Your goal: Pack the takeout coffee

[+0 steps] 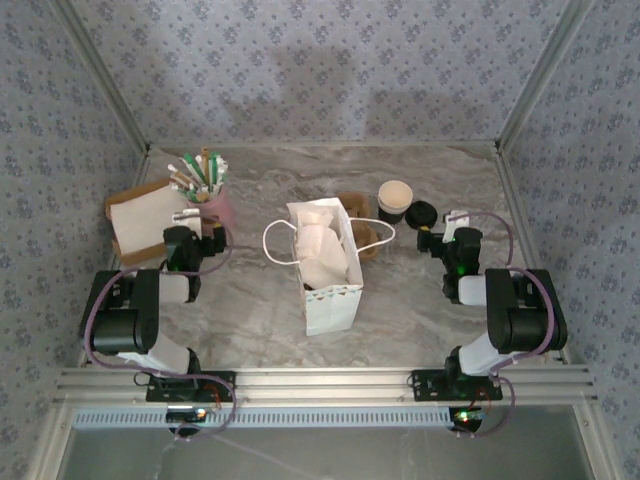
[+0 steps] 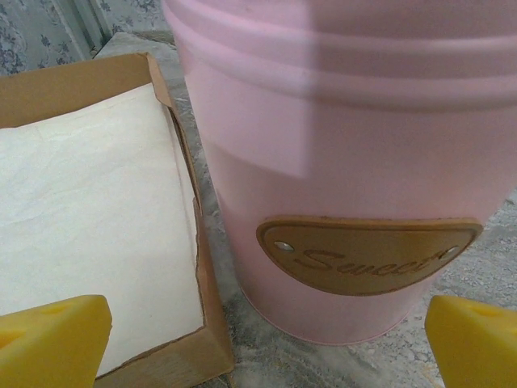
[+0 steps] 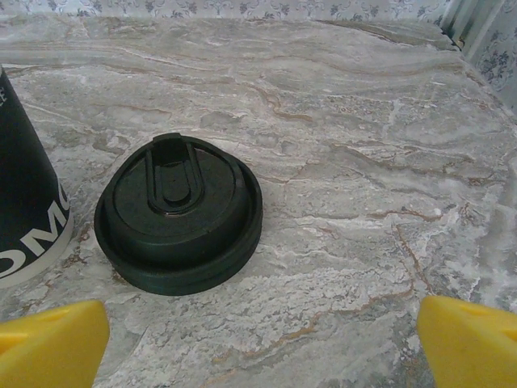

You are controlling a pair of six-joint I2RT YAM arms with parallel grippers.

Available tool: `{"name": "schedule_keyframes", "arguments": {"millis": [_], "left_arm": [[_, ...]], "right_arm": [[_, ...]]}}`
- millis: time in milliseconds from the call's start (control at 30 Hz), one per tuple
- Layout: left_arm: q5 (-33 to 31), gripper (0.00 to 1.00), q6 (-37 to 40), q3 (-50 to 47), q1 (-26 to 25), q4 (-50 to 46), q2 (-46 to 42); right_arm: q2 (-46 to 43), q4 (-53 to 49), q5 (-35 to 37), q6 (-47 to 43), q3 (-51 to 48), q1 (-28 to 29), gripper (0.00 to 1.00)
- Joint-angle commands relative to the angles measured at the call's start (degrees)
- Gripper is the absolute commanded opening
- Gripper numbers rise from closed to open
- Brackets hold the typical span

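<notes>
The takeout coffee cup [image 1: 394, 198] stands at the back right of centre, white with a dark lower band and its top uncovered. Its round black lid [image 1: 421, 213] lies flat on the table just right of it. In the right wrist view the lid [image 3: 178, 214] sits ahead and left, with the cup's dark side [image 3: 24, 210] at the left edge. My right gripper [image 1: 437, 233] [image 3: 260, 347] is open just short of the lid, holding nothing. My left gripper [image 1: 194, 216] [image 2: 262, 356] is open, close in front of the pink cup [image 2: 347, 162].
A white paper bag [image 1: 325, 265] with handles stands open in the middle. The brown pulp carrier [image 1: 360, 232] lies behind it. At the back left are the pink cup of sticks [image 1: 210, 190] and a cardboard tray of napkins [image 1: 140, 218] [image 2: 89, 226].
</notes>
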Motion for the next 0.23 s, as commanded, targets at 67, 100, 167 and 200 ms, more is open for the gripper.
{"name": "schedule_keyframes", "arguments": {"millis": [67,100,167,200], "left_arm": [[1.1,1.00,-0.6,0.7,0.1,-0.3,0.3],[1.1,1.00,-0.7,0.7,0.1,-0.3,0.3],[1.2,1.00,-0.7,0.7,0.1,-0.3,0.4],[1.2,1.00,-0.6,0.8,0.1,-0.4,0.3]], "right_arm": [[0.0,-0.8,-0.4,0.7,1.4,0.0,1.00],[0.1,-0.8,-0.4,0.7,1.3,-0.1,1.00],[0.0,-0.7,-0.4,0.7,1.2,-0.1,1.00],[0.1,-0.7,-0.4,0.7,1.2,0.0,1.00]]}}
